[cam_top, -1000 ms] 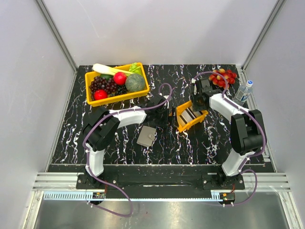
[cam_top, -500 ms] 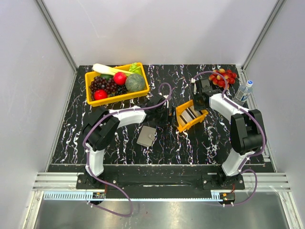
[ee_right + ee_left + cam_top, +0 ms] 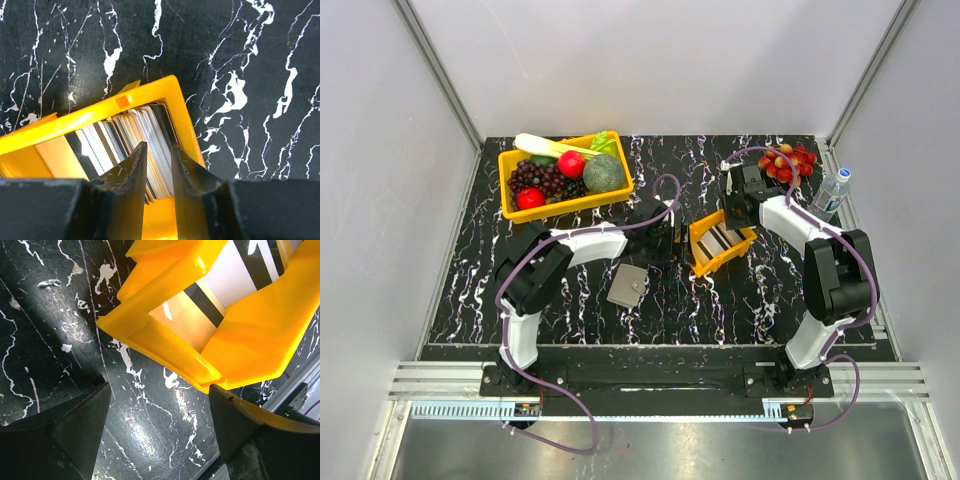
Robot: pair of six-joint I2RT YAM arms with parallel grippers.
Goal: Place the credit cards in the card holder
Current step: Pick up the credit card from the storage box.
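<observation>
The credit cards (image 3: 131,134) stand on edge in a row inside a small orange tray (image 3: 186,120) at mid-table (image 3: 705,262). My right gripper (image 3: 159,146) hangs over the tray's far end (image 3: 732,205), its jaws a narrow gap apart above a few of the cards; no card is lifted. My left gripper (image 3: 157,407) stands wide open at the tray's left side (image 3: 668,240), and its right finger (image 3: 250,425) reaches the tray's lower edge (image 3: 250,340). Striped cards (image 3: 210,300) show inside. The taupe-grey card holder (image 3: 628,285) lies shut on the table, apart from both grippers.
A large yellow bin (image 3: 560,208) of fruit and vegetables sits at the back left. A pile of red fruit (image 3: 787,162) and a water bottle (image 3: 832,193) stand at the back right. White walls close in the black marbled table (image 3: 480,290).
My right gripper's jaws narrowed over the cards, then parted a little. The left arm, the tray and the card holder have stayed put.
</observation>
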